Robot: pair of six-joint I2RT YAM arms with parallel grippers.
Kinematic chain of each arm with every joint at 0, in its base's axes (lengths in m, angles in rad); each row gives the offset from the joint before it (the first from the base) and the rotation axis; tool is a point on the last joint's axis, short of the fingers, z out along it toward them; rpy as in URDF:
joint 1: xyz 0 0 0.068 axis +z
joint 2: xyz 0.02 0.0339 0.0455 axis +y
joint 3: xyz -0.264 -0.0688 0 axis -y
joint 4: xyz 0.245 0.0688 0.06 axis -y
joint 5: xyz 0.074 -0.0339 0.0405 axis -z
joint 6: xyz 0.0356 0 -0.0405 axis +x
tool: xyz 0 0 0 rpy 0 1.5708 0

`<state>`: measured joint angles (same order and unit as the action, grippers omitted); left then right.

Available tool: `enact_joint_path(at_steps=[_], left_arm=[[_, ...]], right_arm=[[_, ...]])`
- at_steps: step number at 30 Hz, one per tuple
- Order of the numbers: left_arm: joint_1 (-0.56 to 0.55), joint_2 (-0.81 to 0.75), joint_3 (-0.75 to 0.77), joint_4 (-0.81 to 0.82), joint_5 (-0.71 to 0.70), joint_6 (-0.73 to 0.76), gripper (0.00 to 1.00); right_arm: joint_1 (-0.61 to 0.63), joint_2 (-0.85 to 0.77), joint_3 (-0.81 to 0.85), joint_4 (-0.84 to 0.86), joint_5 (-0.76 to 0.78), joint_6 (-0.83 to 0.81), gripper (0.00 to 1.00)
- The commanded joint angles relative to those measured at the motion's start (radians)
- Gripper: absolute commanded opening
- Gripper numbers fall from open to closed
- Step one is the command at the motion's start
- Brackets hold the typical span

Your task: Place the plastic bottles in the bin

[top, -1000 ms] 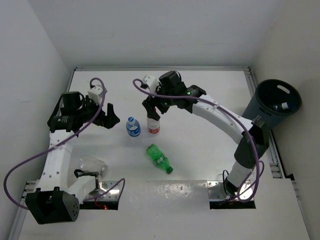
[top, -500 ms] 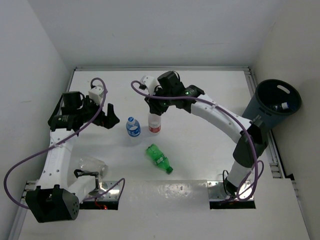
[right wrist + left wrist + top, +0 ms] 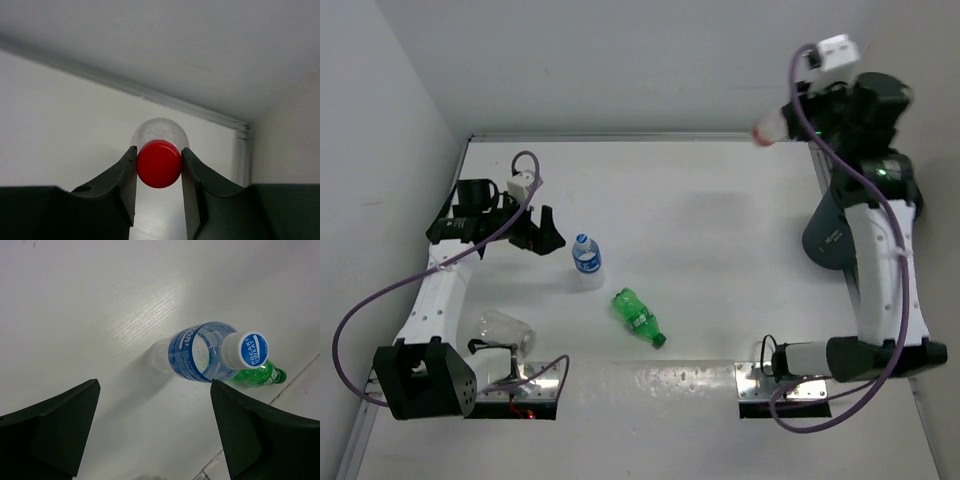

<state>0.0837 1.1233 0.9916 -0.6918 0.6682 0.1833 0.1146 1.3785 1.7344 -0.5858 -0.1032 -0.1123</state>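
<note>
Right wrist view: right gripper clamped on red-capped bottle, high above worktop | step: carrying it to bin | next: get over the rim, then let go | left gripper wide open, empty, beside blue-labelled bottle
</note>
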Motion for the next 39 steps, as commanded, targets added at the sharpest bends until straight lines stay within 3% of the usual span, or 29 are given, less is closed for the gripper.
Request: enact_joint_path(at_steps=[1,7,11,23,33,35,39], left_arm=[[-0.012,0.015,0.038,0.055,0.062,0.016,1.00],[-0.021,0.055,0.059,0.066,0.080,-0.005,1.00],[-0.021,0.055,0.059,0.075,0.080,-0.005,1.00],[-0.030,0.055,0.078,0.075,0.071,0.013,1.00],[-0.030,0.044,0.047,0.075,0.071,0.022,1.00],[-0.030,0.035,0.047,0.075,0.071,0.022,1.00],[-0.030,0.035,0.036,0.075,0.062,0.022,1.00]], right_arm=[[-0.187,-0.097,0.057,0.044,-0.013,0.049,0.00],[-0.438,-0.205,0.011,0.052,0.003,0.040,0.00],[-0.538,-0.190,0.031,-0.054,0.040,0.048,0.00],[-0.589,-0.191,-0.240,0.066,0.016,0.086,0.00],[-0.610,-0.101,-0.375,0.024,0.023,0.077,0.00],[-0.615,-0.067,-0.387,0.012,0.022,0.079,0.06],[-0.621,-0.045,-0.406,0.009,0.005,0.082,0.09]])
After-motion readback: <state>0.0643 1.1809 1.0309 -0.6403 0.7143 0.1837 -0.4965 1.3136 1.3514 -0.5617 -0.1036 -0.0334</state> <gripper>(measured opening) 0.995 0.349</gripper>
